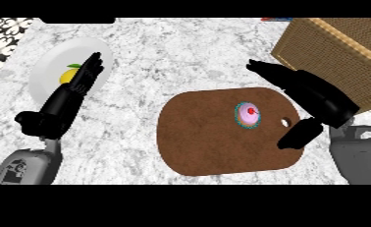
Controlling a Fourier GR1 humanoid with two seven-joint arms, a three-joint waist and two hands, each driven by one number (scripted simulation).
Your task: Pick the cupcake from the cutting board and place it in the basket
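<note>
Right hand (319, 100) fingers spread beside the cupcake (249, 115); closing off-center could tip it off the board (210, 142).

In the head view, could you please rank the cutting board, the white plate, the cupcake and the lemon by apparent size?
1. cutting board
2. white plate
3. cupcake and lemon: they look alike, so I leave them unranked.

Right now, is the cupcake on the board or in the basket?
On the cutting board: the cupcake sits upright there, outside the basket.
</note>
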